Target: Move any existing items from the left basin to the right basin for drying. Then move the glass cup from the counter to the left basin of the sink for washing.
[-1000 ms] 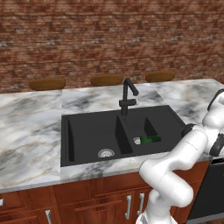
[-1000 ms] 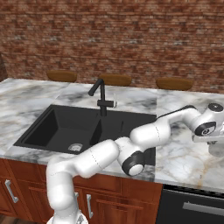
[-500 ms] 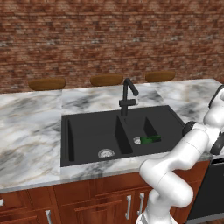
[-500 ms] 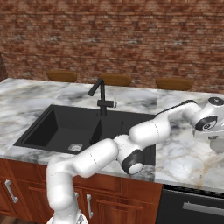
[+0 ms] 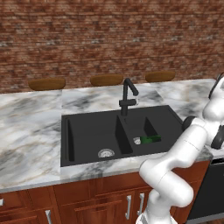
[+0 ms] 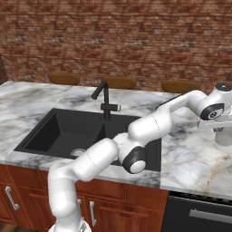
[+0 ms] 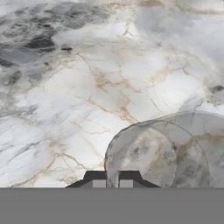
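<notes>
Green item in the drying basin; cup still to be moved.

In the hand view the gripper (image 7: 112,183) has its jaws closed on the wall of the glass cup (image 7: 157,151), which is lifted above the counter (image 7: 87,87) far right of the sink (image 5: 87,158). Farther off, the green item (image 5: 150,139) lies in the right basin (image 5: 162,120) by its drain, and the left basin (image 5: 89,131) looks bare. So the first move seems finished. Still left, by my judgement: carrying the cup to the left basin.
</notes>
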Controlling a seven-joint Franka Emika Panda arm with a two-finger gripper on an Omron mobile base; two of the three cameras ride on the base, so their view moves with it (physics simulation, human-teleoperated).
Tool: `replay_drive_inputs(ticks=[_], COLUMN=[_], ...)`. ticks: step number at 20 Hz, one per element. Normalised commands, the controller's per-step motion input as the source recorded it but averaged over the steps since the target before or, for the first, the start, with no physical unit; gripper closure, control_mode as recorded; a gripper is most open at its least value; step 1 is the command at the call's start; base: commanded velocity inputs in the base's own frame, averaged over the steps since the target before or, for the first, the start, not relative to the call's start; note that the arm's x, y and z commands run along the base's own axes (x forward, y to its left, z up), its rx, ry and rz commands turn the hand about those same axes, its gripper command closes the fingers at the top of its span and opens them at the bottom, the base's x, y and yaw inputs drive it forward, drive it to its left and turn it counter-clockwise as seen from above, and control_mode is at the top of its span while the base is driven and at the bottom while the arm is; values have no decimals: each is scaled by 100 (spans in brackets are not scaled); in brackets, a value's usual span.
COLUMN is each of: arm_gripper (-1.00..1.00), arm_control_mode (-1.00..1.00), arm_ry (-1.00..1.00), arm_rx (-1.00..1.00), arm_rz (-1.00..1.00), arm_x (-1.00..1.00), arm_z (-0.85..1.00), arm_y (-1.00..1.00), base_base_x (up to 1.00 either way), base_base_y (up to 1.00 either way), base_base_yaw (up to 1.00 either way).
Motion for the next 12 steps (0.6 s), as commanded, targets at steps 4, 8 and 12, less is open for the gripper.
replay_drive_inputs(ticks=[4,8,12], arm_gripper=[100,100,100], arm_control_mode=[-100,-100,-100], arm_ry=[4,11,9], arm_rx=[0,0,0], arm_rz=[0,0,0], arm_x=[-29,-43,-52], arm_z=[31,19,10], arm_y=[47,54,58], base_base_x=[0,0,0], base_base_y=[0,0,0], base_base_yaw=[0,0,0])
